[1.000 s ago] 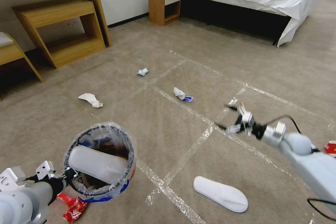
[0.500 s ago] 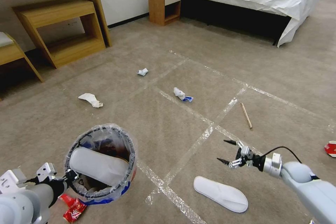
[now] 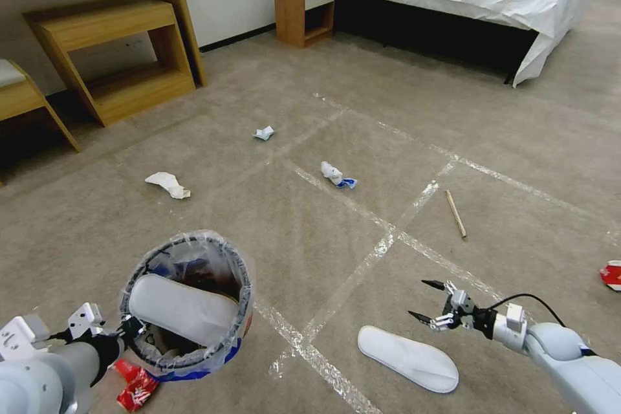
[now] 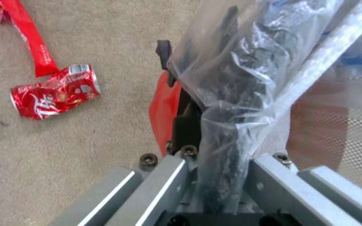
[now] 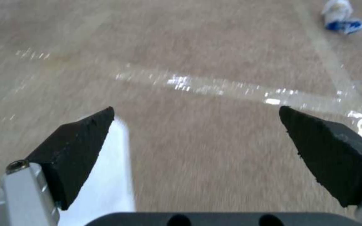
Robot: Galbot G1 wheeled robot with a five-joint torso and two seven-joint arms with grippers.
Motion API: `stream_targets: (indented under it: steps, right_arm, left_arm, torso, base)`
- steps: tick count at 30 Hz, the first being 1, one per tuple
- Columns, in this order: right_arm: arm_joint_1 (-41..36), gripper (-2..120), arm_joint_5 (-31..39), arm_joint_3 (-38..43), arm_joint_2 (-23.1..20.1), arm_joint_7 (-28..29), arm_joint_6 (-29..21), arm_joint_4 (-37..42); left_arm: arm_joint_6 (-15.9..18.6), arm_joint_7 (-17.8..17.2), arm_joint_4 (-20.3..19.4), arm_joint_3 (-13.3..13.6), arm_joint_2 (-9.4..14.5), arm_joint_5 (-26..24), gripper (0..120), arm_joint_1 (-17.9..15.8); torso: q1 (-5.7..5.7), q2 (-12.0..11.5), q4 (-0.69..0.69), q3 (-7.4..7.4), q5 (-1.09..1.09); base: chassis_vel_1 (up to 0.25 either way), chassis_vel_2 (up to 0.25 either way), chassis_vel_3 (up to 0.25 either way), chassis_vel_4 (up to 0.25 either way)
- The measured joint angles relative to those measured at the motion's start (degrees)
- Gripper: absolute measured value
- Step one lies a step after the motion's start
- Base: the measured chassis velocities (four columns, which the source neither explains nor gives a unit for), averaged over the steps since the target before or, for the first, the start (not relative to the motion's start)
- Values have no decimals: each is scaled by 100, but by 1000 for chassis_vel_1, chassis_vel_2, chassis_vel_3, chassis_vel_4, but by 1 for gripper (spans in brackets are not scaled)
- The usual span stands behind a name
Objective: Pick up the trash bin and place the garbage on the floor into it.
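— Black rubber tips on the right claw (image 3: pixel 428 301), spread wide, nothing between them. It hangs low over the carpet (image 3: pixel 310 233), just beside the white slipper (image 3: pixel 407 358).

— And the left claw (image 3: pixel 126 326)?

— Pinched on the bin (image 3: pixel 187 301) rim, bag and all, holding it up at the robot's left. One slipper (image 3: pixel 181 307) already lies across the top inside.

— So partway done?

— I'd say so. Bin's in hand, some litter's in. Left on the floor: that slipper, the stick (image 3: pixel 455 213) beyond it, a tissue with blue (image 3: pixel 336 175), a paper wad (image 3: pixel 263 133), another tissue (image 3: pixel 167 184), red wrappers (image 3: pixel 134 384) under the bin, a crushed can (image 4: pixel 55 95), something red (image 3: pixel 610 273) at the far right.
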Motion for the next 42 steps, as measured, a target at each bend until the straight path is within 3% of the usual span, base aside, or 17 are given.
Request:
stream_targets:
  steps: [11, 20, 42]
  right_arm:
    - [-458, 100, -106, 412, -808, -631, 78, 462]
    - [-889, 100, -73, 484, -1388, -780, 254, 938]
    - [-988, 100, -363, 33, -1153, -490, 87, 1257]
  left_arm:
    - [0, 0, -21, 18, -46, 41, 0, 23]
    - [0, 1, -32, 33, -106, 81, 0, 16]
    - [0, 11, -18, 75, -185, 153, 0, -1]
  torso:
    - [0, 0, 0, 0, -1]
    - [0, 0, 0, 0, -2]
    - [0, 0, 1, 0, -2]
  base:
    - [0, 0, 0, 0]
    - [0, 0, 0, 0]
    - [0, 0, 0, 0]
